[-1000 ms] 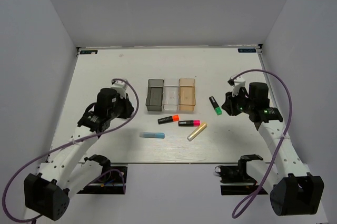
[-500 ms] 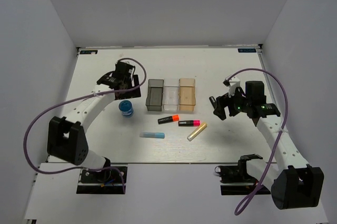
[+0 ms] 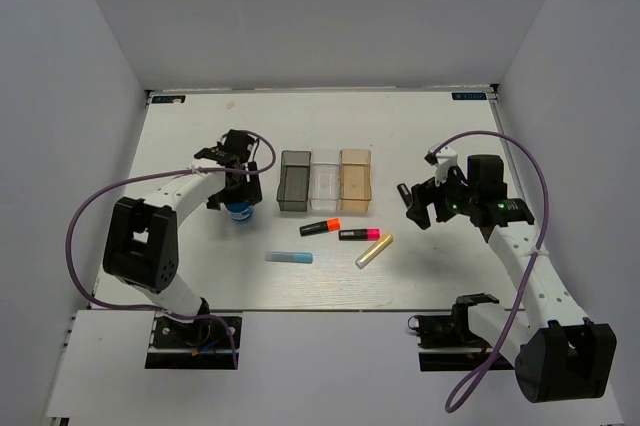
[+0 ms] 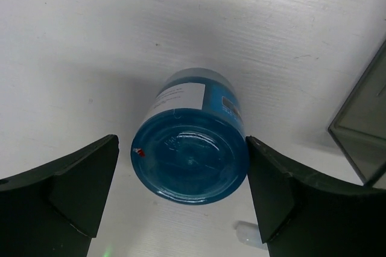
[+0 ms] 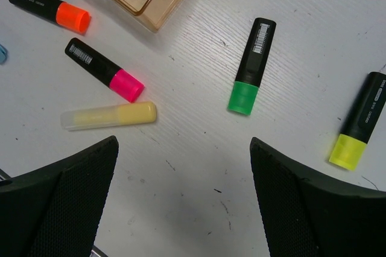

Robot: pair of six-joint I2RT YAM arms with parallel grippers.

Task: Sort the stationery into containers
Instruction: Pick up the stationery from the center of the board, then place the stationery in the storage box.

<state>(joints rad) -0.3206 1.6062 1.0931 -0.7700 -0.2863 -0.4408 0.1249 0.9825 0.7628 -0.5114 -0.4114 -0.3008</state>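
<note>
Stationery lies on the table (image 3: 200, 276) by three bins (image 3: 326, 168). The blue jar (image 4: 190, 154) stands left of them, between the spread left claw (image 4: 182, 148). The right claw (image 5: 184, 148), also spread, hangs near the green highlighter (image 5: 252, 67) toward the right edge.

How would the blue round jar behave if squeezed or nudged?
Standing on its flat end, the blue round jar probably stays put; knocked over, its curved side would likely roll. Its glossy wall may slip.
</note>
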